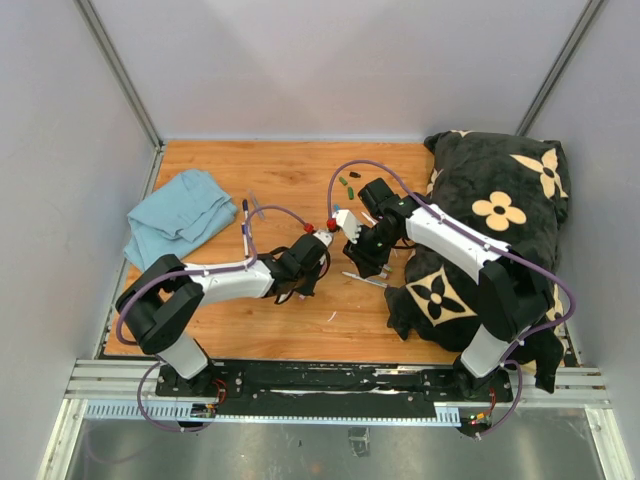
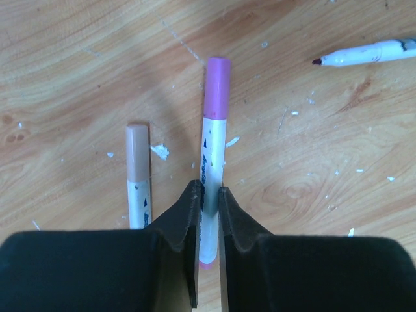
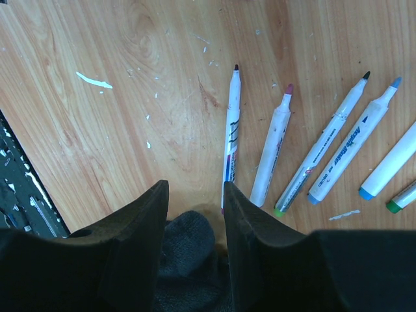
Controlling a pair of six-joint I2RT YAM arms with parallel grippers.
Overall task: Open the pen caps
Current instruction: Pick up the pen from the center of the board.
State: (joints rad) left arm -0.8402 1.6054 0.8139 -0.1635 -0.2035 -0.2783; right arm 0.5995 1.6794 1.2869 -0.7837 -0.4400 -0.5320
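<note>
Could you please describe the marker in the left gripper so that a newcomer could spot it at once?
On the wooden table, find the left gripper, which is shut on the barrel of a white marker. Its purple cap sets it apart: the tan-capped marker lying beside it is not held.

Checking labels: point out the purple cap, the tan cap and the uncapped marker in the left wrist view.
purple cap (image 2: 218,88), left wrist view, the cap's middle.
tan cap (image 2: 137,151), left wrist view, the cap's middle.
uncapped marker (image 2: 367,53), left wrist view, mid-barrel.
</note>
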